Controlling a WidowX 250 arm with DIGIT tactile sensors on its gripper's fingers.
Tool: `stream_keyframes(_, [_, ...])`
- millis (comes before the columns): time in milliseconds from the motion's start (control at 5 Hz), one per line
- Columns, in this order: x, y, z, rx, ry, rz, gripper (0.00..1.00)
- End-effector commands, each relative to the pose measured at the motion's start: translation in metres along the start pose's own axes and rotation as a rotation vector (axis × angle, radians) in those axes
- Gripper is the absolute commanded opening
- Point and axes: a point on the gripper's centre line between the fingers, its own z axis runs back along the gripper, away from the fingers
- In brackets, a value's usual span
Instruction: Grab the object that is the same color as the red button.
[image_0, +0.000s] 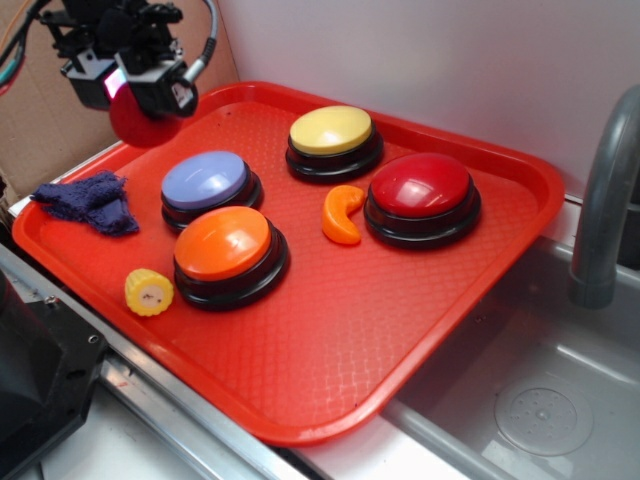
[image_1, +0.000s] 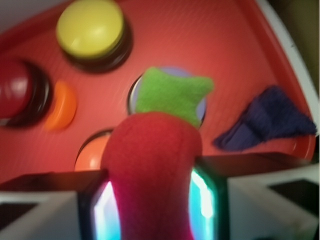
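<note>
My black claw (image_0: 150, 95): clamped on fuzzy dark-red toy with green tip (image_1: 152, 170) | position: above red plastic tray's (image_0: 440, 330) far-left corner | glossy red dome button (image_0: 421, 186): far right | legible writing: none

I see the end effector (image_1: 152, 210) clamped on the red toy (image_1: 150, 175), green tip (image_1: 172, 95) forward. Below it: tray (image_1: 200, 35), yellow button (image_1: 90, 27), red button (image_1: 15, 90), orange crescent (image_1: 61, 106), blue cloth (image_1: 267, 125).

red tray (image_0: 330, 350) on white counter (image_0: 170, 425) beside sink (image_0: 540, 400)
</note>
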Motion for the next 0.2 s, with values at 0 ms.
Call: stream_keyframes(0, [-0.0143, 0.0084, 0.0075, -0.023, -0.025, 0.005, 0.00])
